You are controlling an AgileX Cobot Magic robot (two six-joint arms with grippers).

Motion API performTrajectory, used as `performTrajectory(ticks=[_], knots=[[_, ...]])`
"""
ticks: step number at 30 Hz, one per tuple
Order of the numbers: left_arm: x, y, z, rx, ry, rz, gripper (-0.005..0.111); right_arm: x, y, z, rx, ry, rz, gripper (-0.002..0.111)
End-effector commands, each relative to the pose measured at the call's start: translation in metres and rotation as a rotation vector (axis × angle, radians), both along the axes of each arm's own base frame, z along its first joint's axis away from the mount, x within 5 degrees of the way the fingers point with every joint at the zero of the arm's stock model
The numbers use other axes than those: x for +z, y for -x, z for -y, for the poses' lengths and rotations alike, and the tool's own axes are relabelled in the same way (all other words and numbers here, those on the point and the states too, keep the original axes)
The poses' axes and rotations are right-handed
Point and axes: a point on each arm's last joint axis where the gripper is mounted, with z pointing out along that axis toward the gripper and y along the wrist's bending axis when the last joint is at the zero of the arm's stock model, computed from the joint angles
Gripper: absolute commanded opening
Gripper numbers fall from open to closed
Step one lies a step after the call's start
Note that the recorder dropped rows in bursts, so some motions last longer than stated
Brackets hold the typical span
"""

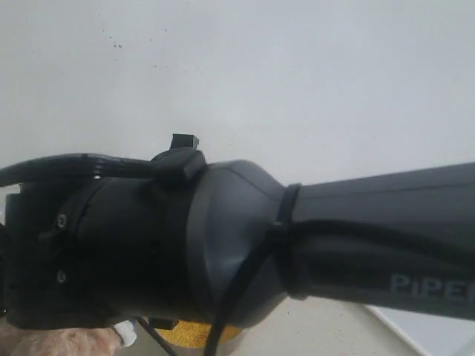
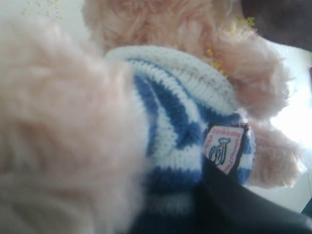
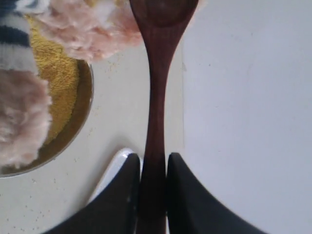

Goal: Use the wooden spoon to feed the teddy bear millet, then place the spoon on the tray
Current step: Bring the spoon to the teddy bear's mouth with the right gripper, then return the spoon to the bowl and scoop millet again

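The teddy bear fills the left wrist view, its striped shirt and shield badge very close. Loose millet grains cling to its fur. My left gripper is shut on the bear; only one dark finger shows, pressed on the shirt. My right gripper is shut on the wooden spoon by its handle. The spoon's bowl reaches the bear's fur, above the millet in its metal bowl. A rounded tray corner lies beside the right fingers.
A black arm blocks most of the exterior view. Under it show a strip of bear fur, the millet and part of the tray. A pale wall borders the cream table.
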Motion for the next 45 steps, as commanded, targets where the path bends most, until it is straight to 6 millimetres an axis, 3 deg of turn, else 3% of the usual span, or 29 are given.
performTrajectory(ticks=[1,4,10,13,16,18,22,31,39,45], knots=[[0.001,0.001,0.002,-0.005,0.025,0.002,0.004,0.011,-0.006,-0.004,0.035,-0.051,0.135,0.000],[0.002,0.000,0.002,0.008,0.035,0.003,0.004,0.016,0.002,-0.005,0.047,-0.078,0.123,0.000],[0.005,-0.004,0.002,0.042,0.069,0.033,0.004,0.059,0.006,0.009,0.099,-0.230,0.129,0.000],[0.008,-0.006,0.002,0.065,0.095,0.044,0.004,0.068,0.007,0.018,0.164,-0.251,0.001,0.000],[0.009,-0.007,0.002,0.078,0.109,0.045,0.004,0.065,0.000,0.036,0.142,-0.258,-0.192,0.000],[0.009,-0.007,0.002,0.086,0.112,0.049,0.004,0.061,-0.015,0.051,0.054,-0.291,-0.269,0.000],[0.011,-0.009,0.002,0.097,0.121,0.077,0.004,0.058,-0.041,0.082,-0.124,-0.362,-0.365,0.000],[0.012,-0.016,-0.004,0.171,0.084,0.141,0.004,0.050,-0.070,0.130,-0.354,-0.361,-0.493,0.000],[0.010,-0.020,-0.009,0.230,0.051,0.139,0.004,0.043,-0.070,0.127,-0.286,-0.341,-0.576,0.000],[0.019,-0.035,-0.018,0.299,-0.033,0.179,0.004,0.000,-0.076,0.103,-0.241,-0.184,-0.628,0.000]])
